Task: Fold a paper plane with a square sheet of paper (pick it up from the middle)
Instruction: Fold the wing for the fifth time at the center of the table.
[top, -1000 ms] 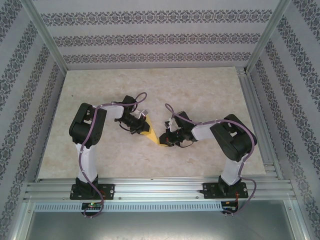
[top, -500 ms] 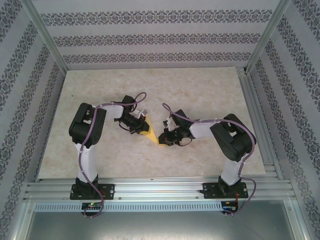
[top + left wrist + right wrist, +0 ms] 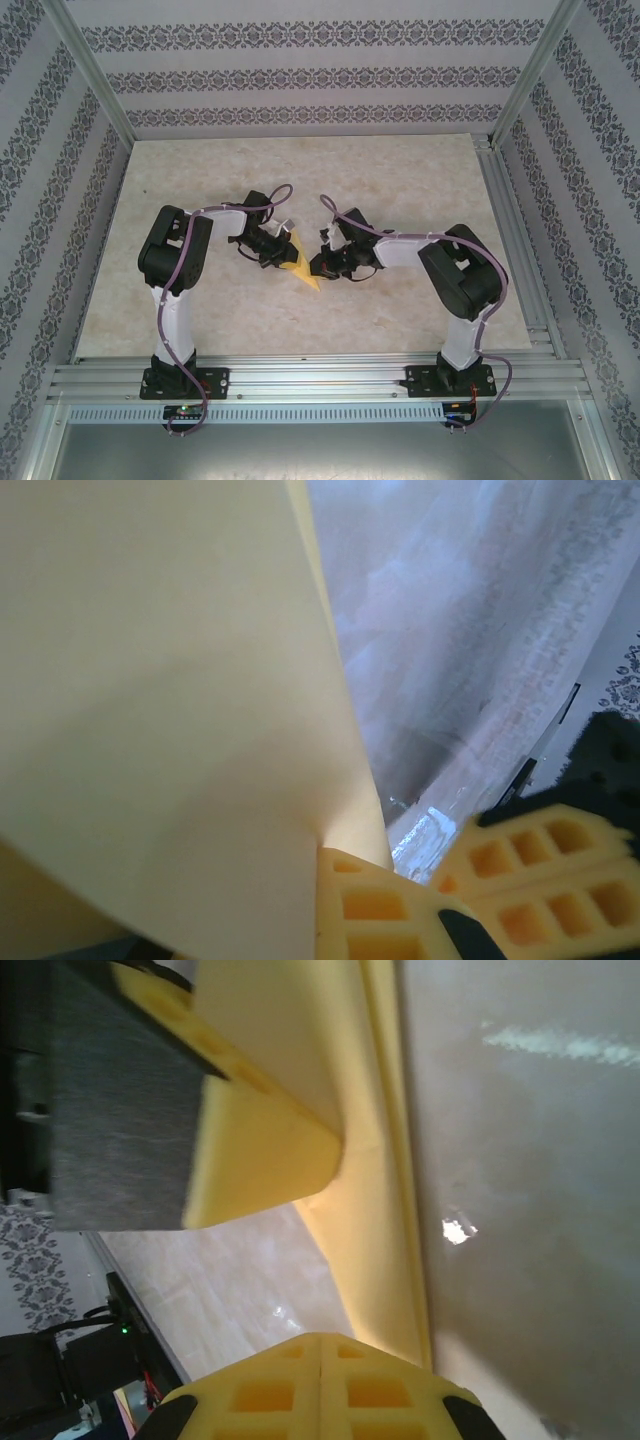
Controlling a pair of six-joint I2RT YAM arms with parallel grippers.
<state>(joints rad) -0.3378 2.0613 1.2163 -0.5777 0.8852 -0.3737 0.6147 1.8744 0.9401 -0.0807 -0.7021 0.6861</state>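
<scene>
The square sheet of paper [image 3: 302,270] is folded into a narrow, pale-yellow pointed shape at the table's middle, tip toward the near edge. My left gripper [image 3: 283,252] is shut on its upper left part. In the left wrist view the paper [image 3: 170,710] rises beside my finger [image 3: 365,910], pinched at the left gripper [image 3: 328,852]. My right gripper [image 3: 318,265] is shut with nothing between its pads, right against the paper's right edge. In the right wrist view, the right gripper [image 3: 320,1338] sits over the folded strip [image 3: 385,1220], facing the left gripper's finger [image 3: 265,1150].
The marbled tabletop [image 3: 400,180] stretches behind and to both sides of the arms. Aluminium rails run along the near edge [image 3: 320,375] and the right side [image 3: 512,235]. Patterned walls enclose the table.
My right gripper has moved left and a little away from the base, up against the paper. The left arm and its grip have stayed put.
</scene>
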